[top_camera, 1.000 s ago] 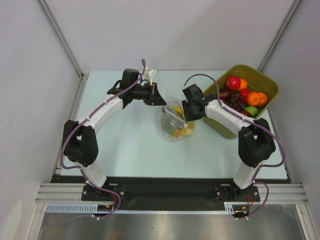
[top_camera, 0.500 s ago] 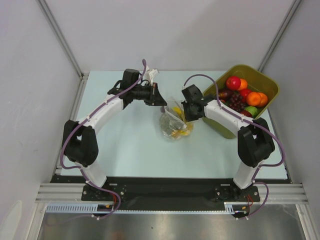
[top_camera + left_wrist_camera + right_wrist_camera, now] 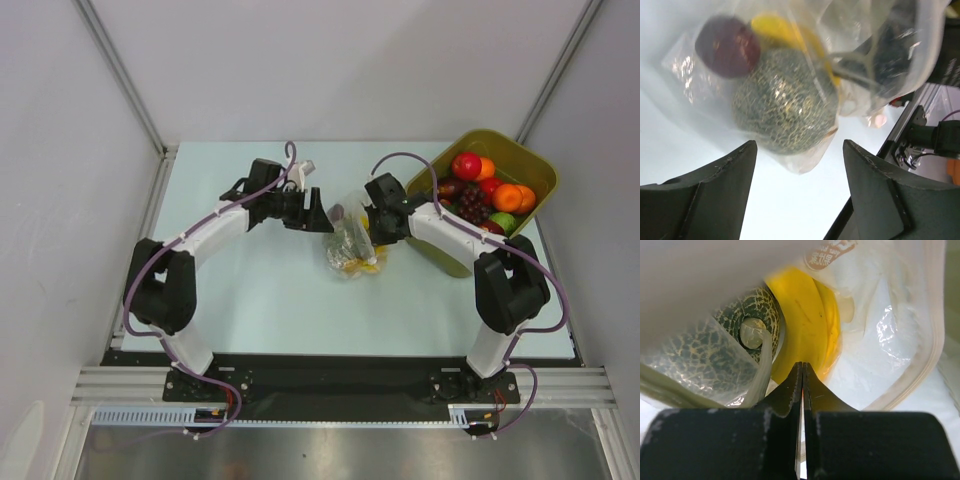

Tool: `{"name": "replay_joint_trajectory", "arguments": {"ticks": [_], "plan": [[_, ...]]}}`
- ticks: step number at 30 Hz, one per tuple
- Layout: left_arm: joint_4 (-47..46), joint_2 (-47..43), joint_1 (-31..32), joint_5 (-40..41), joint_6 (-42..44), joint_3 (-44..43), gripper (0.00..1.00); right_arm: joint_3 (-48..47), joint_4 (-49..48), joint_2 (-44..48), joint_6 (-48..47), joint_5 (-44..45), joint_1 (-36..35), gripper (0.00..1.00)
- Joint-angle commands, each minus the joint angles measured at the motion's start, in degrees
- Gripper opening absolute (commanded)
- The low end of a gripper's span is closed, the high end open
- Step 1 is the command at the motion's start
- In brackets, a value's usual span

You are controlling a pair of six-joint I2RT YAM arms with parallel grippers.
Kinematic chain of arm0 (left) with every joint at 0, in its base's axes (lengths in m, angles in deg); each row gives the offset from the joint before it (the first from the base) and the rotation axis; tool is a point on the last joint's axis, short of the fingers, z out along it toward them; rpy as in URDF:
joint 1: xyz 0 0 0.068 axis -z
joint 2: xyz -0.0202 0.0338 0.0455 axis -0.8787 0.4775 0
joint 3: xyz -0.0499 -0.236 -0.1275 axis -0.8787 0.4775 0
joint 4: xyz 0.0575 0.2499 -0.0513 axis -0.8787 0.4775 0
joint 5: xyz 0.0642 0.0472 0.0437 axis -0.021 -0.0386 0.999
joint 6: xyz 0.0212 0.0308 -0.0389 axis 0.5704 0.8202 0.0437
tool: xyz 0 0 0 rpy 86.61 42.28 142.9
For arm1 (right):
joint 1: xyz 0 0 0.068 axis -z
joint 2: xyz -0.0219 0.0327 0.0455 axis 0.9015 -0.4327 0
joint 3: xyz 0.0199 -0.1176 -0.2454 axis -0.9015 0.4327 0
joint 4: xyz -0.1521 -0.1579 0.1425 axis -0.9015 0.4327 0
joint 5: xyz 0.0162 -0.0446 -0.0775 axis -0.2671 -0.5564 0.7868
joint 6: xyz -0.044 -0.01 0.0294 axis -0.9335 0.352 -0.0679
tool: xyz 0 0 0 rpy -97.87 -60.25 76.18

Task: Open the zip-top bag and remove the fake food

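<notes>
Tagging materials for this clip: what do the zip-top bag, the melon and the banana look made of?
Zip-top bag: thin clear plastic film, glossy, creased with glare. Melon: probably hard plastic, grey-green, pale netted pattern, matte. Banana: likely moulded plastic, smooth yellow, slight sheen.

The white-and-black left arm (image 3: 200,235) rises from its base at the near edge, bends at a black elbow and reaches forward and inward. Its black two-finger left claw (image 3: 318,214) points toward the middle with both fingers (image 3: 715,190) spread wide apart, gripping nothing. The white-and-black right arm (image 3: 450,232) mirrors it from the other side, forearm slanting inward, and the black right claw (image 3: 372,226) faces the left one, near but apart, its two fingers (image 3: 785,395) pressed tight together at the open mouth of the clear crinkly plastic zip-top bag (image 3: 350,250).
</notes>
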Motion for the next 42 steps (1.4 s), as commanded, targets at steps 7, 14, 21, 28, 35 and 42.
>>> {"name": "replay_joint_trajectory", "arguments": {"ticks": [7, 14, 21, 28, 35, 42], "plan": [[1.35, 3.32, 0.39, -2.60, -0.66, 1.09, 0.76, 2.64, -2.74, 1.10, 4.38, -0.59, 0.17, 0.00], [3.20, 3.76, 2.15, -4.27, 0.66, 5.04, 0.77, 2.64, -3.27, 0.40, 7.28, -1.30, 0.96, 0.06], [0.40, 4.72, 4.61, -4.98, -0.92, 8.30, 0.79, 2.90, -4.06, -0.21, 9.31, -3.14, 1.14, 0.07], [-5.58, 7.45, 5.67, -6.03, -4.70, 9.45, 0.73, 4.39, -3.27, -0.13, 11.85, -2.44, 0.35, 0.20], [-5.76, 10.44, 5.67, -4.80, -4.97, 7.60, 0.33, 6.06, -2.04, 1.10, 15.02, -0.24, -0.53, 0.49], [-3.56, 11.50, 5.67, -2.44, -3.92, 5.84, 0.00, 5.80, -0.19, 3.56, 15.64, 2.57, -0.36, 0.52]]}}
